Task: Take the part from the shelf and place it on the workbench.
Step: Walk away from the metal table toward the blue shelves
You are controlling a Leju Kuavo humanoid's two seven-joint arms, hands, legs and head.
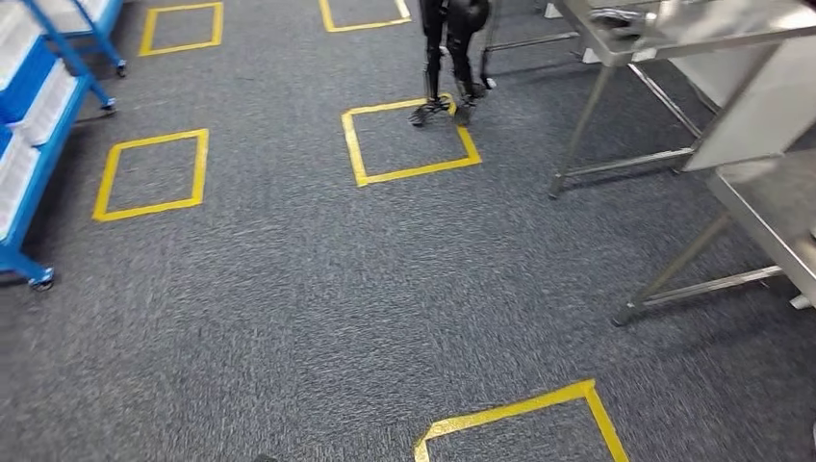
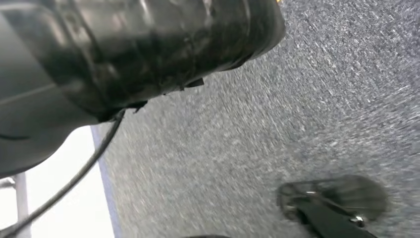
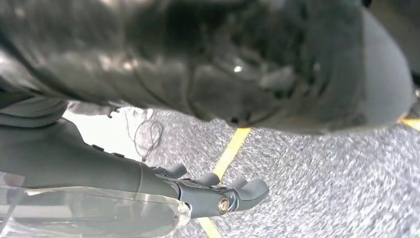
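In the right wrist view my right hand (image 3: 208, 193) hangs over the grey carpet with its dark fingers (image 3: 247, 191) open. Clear, glossy plastic wraps the wrist, and the hand holds nothing. The grey cover of my left hand (image 2: 29, 124) shows at the edge of the left wrist view, its fingers hidden. The blue shelf (image 1: 29, 144) with white bins stands at the far left in the head view. A steel workbench (image 1: 770, 212) stands at the right.
A second steel bench (image 1: 693, 29) stands further back on the right, its legs reaching into the floor space. Another robot's dark legs (image 1: 447, 58) stand at a yellow tape square (image 1: 409, 140). More tape squares (image 1: 154, 173) mark the grey carpet, one close in front (image 1: 520, 414).
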